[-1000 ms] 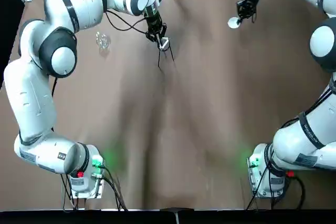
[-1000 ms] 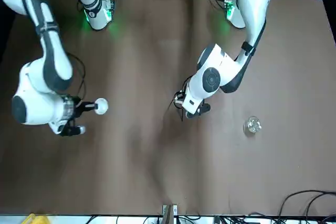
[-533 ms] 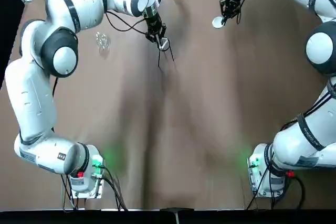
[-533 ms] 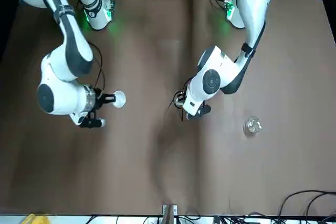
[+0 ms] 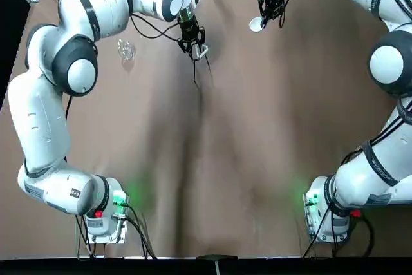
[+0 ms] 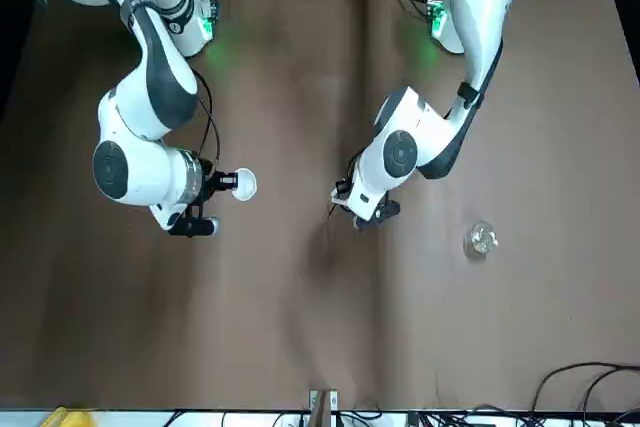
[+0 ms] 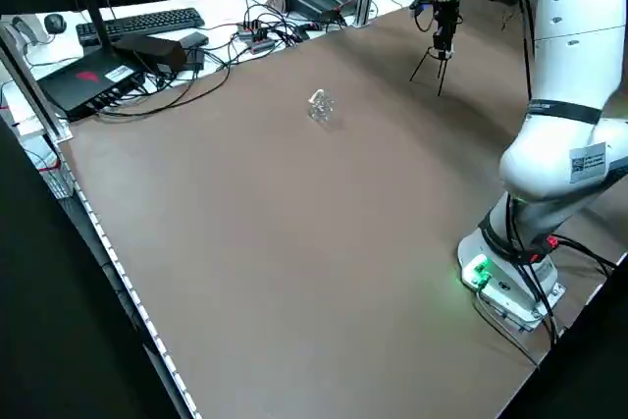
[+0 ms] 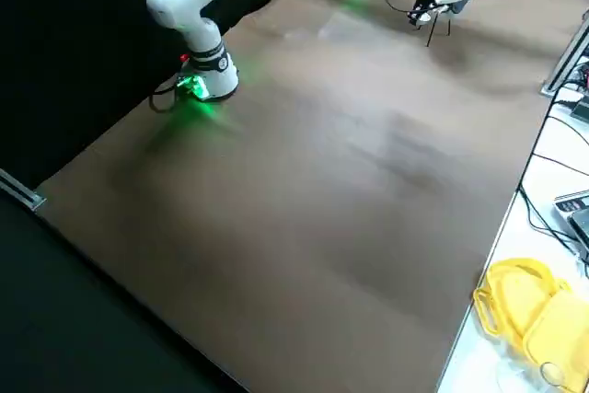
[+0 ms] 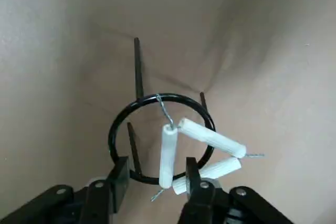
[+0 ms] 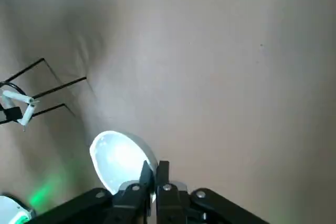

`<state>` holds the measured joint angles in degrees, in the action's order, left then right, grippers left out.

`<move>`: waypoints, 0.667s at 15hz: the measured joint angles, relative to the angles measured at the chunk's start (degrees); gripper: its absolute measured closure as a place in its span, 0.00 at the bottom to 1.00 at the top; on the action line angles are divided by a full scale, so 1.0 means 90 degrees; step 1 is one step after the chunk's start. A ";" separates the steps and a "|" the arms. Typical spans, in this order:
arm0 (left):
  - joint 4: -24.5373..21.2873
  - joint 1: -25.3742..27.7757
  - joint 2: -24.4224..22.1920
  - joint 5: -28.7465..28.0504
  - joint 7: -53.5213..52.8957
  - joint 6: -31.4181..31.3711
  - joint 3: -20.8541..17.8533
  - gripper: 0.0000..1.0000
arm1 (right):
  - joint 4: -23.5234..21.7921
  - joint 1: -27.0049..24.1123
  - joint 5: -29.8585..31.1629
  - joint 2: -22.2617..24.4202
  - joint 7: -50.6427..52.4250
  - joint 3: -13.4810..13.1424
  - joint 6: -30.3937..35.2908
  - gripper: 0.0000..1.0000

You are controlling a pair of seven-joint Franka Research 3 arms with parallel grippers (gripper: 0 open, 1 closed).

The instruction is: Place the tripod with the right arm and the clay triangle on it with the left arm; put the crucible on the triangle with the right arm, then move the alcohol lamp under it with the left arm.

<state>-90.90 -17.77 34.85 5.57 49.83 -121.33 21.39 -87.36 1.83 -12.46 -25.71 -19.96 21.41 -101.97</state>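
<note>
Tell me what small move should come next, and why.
I'd probably have the left hand gently nudge the triangle toward the middle of the tripod's ring: one corner seems to overhang it, the hand is open right beside it, and the crucible is in the right hand, off to the side.

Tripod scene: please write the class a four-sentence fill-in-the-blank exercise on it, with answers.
1. The right tool grips the white ____, off to one side of the tripod.
2. The clay triangle lies off-centre across the tripod's round ____.
3. The left tool, at the tripod, has its fingers ____, not together.
4. The glass alcohol lamp stands directly on the ____.

Missing words: crucible; ring; apart; table.
</note>
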 joint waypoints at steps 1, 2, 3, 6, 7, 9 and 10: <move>0.0015 0.0000 0.0000 0.0000 0.0046 0.0000 -0.0001 0.48 | 0.0003 0.0004 0.0000 0.0000 -0.0021 0.0003 -0.0076 0.95; 0.0042 0.0000 0.0000 0.0000 0.0129 0.0000 -0.0002 0.47 | 0.0004 0.0012 0.0000 0.0000 -0.0065 0.0005 -0.0152 0.95; 0.0073 0.0001 -0.0003 0.0000 0.0195 0.0000 -0.0002 0.46 | 0.0004 0.0021 0.0000 0.0000 -0.0095 0.0007 -0.0198 0.95; 0.0127 0.0011 -0.0029 0.0000 0.0241 0.0004 -0.0018 0.45 | 0.0005 0.0034 0.0000 0.0000 -0.0128 0.0010 -0.0225 0.95; 0.0133 0.0013 -0.0031 0.0000 0.0241 0.0004 -0.0025 0.45 | 0.0005 0.0038 -0.0006 0.0000 -0.0130 0.0012 -0.0225 0.95; 0.0137 0.0020 -0.0031 0.0000 0.0241 0.0005 -0.0041 0.45 | 0.0005 0.0072 -0.0050 0.0000 -0.0134 0.0015 -0.0226 0.95; 0.0142 0.0032 -0.0031 0.0000 0.0241 0.0026 -0.0054 0.45 | 0.0005 0.0114 -0.0111 0.0000 -0.0134 0.0017 -0.0232 0.95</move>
<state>-89.62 -17.48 34.57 5.57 52.00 -121.10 20.90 -87.32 2.86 -13.45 -25.71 -21.17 21.57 -104.06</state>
